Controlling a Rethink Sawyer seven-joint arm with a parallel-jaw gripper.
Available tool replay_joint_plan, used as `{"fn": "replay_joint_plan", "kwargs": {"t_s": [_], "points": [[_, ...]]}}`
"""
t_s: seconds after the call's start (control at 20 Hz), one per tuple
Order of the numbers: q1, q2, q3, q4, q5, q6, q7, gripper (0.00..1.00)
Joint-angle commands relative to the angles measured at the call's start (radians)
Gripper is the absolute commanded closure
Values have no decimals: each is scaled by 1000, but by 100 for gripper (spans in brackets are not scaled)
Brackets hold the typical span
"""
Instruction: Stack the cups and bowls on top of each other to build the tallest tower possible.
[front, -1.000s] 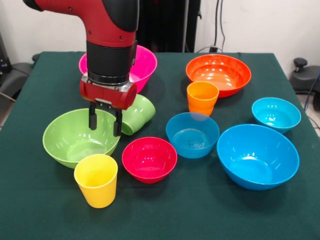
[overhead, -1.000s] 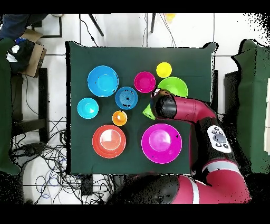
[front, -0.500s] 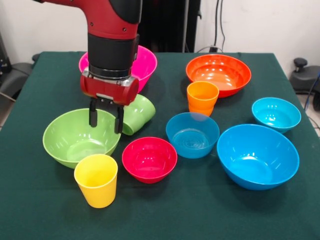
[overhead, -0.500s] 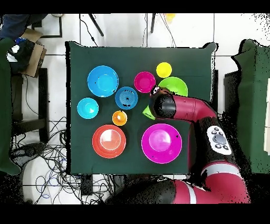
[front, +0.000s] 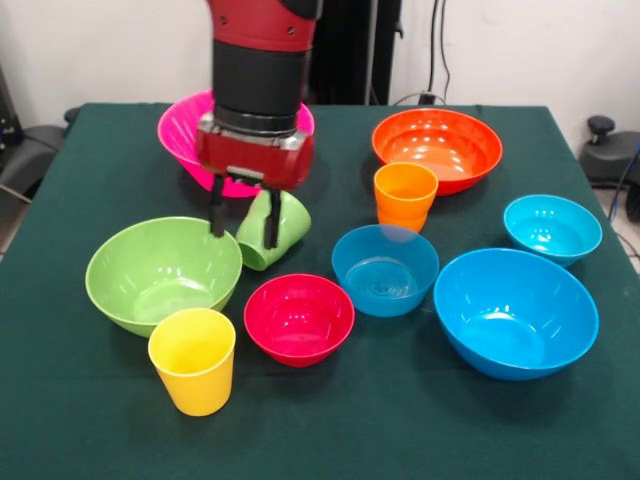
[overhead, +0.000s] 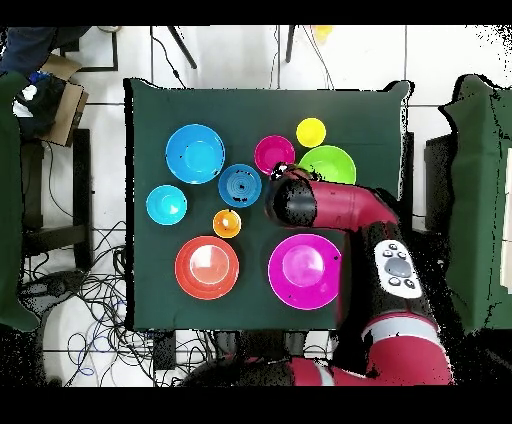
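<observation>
A green cup (front: 285, 222) lies on its side between the light green bowl (front: 150, 275) and the pink bowl (front: 183, 128). My gripper (front: 243, 231) is open and hangs over the green cup's mouth end, one finger left of it and one in front of it. A yellow cup (front: 192, 358) stands upright at the front. An orange cup (front: 405, 196) stands before the orange bowl (front: 437, 148). A red bowl (front: 298, 317), a mid blue bowl (front: 385, 268), a large blue bowl (front: 515, 310) and a small cyan bowl (front: 552, 228) sit apart. In the overhead view the arm (overhead: 300, 202) hides the green cup.
All bowls stand upright and unstacked on the dark green table (front: 400, 420). In the overhead view the pink bowl (overhead: 305, 271) and orange bowl (overhead: 207, 267) lie nearest the robot's base. A person's sleeve (overhead: 25, 45) shows at the top left corner.
My gripper has moved from above the light green bowl's rim to the right in the front view, and is now over the lying green cup. It stays open. No object has moved.
</observation>
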Motion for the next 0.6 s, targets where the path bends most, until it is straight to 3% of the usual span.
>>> {"fn": "replay_joint_plan", "kwargs": {"t_s": [0.05,0.3,0.6], "points": [[83,4,21,73,49,80,141,0],[114,5,-14,57,70,84,130,0],[50,-12,-7,43,39,118,27,0]]}}
